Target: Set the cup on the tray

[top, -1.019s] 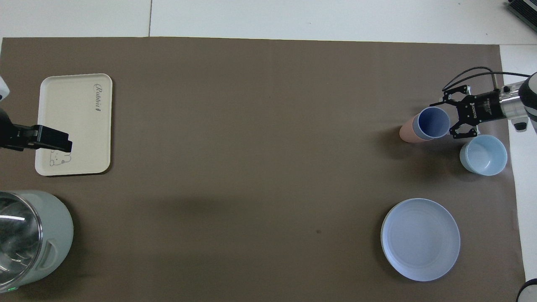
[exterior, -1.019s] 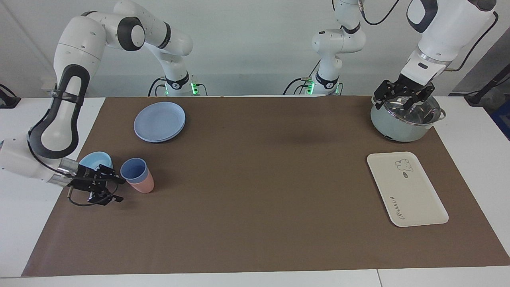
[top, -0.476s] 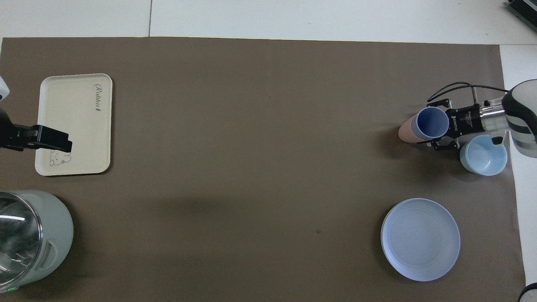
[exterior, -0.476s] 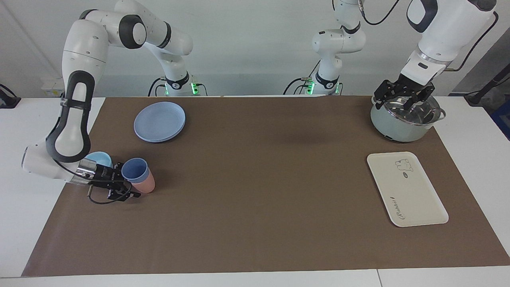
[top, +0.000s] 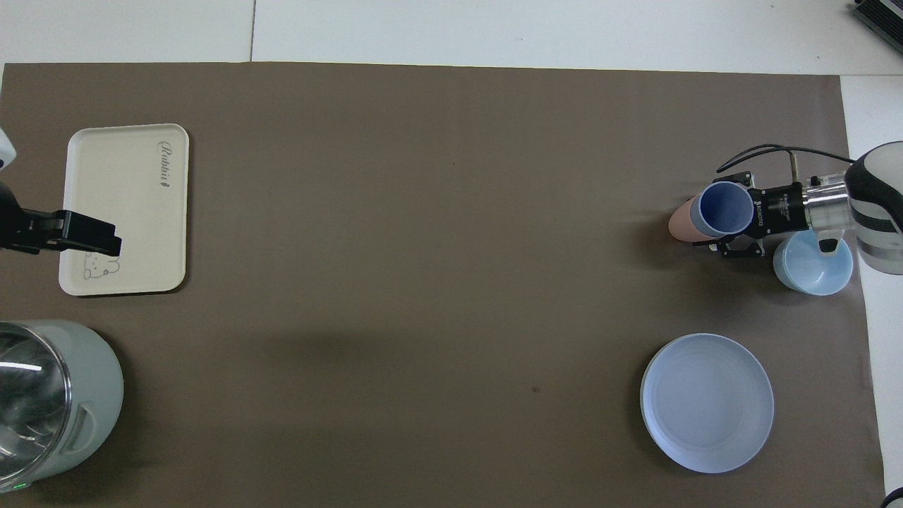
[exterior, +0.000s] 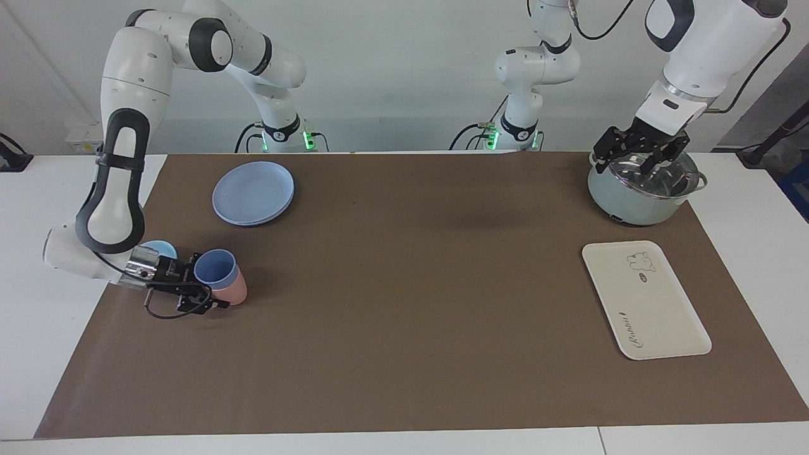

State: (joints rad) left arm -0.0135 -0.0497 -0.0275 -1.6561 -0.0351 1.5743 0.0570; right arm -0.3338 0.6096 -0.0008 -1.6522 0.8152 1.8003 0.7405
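Periwinkle cup (exterior: 215,268) sits nested in a pink tumbler (exterior: 232,292) at the right arm's end of the table, with the right gripper (exterior: 201,287) pressed around the pair.

Whether its fingers have clamped the cup cannot be told. The facing view shows the stack standing upright, its mouth turned up; the overhead view shows the mouth as a full ring. Left gripper (exterior: 638,151) hangs open over the tray, waiting. The tray (top: 127,208) lies well apart, at the left arm's end.
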